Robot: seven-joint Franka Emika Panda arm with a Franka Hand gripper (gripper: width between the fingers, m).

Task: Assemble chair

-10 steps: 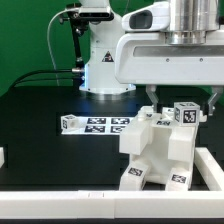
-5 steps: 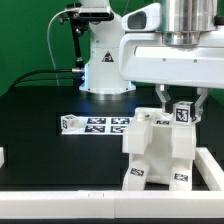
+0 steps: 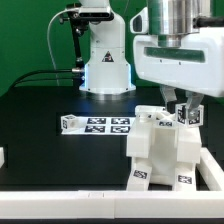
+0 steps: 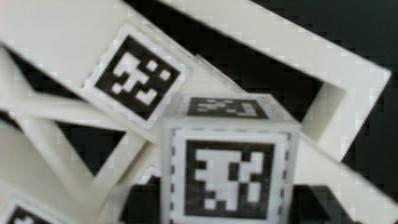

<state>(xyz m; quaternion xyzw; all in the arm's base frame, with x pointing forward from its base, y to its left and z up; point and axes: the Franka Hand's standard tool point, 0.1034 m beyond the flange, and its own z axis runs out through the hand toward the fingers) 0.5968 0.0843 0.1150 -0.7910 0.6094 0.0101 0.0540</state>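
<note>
A partly built white chair [image 3: 158, 152] with marker tags stands at the exterior view's right. On its top right sits a small white tagged post [image 3: 186, 113]. My gripper [image 3: 186, 106] comes down over that post, a finger against each side, and looks shut on it. In the wrist view the post [image 4: 228, 160] fills the middle, with its tag facing the camera. The grey fingers [image 4: 153, 206] flank it at my gripper [image 4: 228, 208]. Slanted white chair bars with another tag [image 4: 137, 77] lie behind.
The marker board [image 3: 95, 124] lies flat on the black table, at the exterior view's left of the chair. A white rail [image 3: 60, 197] runs along the front edge and up the right side. A small white part [image 3: 2, 157] sits at the far left. The robot base [image 3: 105, 60] stands behind.
The fingers stood wide apart on either side of the chair's top. They have drawn together onto the tagged post. The chair has shifted slightly.
</note>
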